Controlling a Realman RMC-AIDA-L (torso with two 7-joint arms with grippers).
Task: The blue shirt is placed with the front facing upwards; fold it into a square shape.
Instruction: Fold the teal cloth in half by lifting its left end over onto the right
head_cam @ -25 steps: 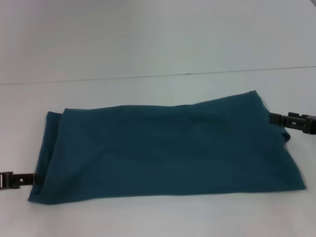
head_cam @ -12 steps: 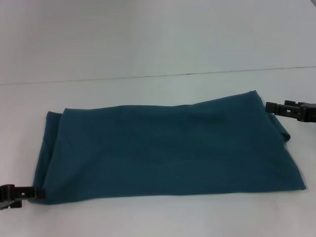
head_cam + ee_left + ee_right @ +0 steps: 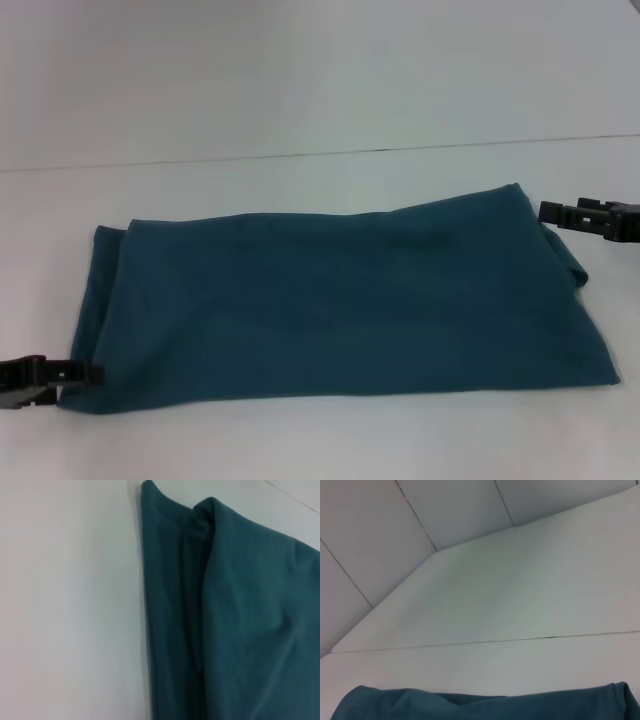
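Left gripper (image 3: 85, 373) shifts down against the blue shirt (image 3: 340, 300) (near-left corner); right gripper (image 3: 548, 211) at far-right corner; jaws' state unclear.

Matt, soft cloth blue shirt (image 3: 340, 300) on smooth matt white table (image 3: 300, 90)

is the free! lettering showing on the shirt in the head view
No, the blue shirt lies folded into a long plain band on the white table, and no lettering shows on its upper surface.
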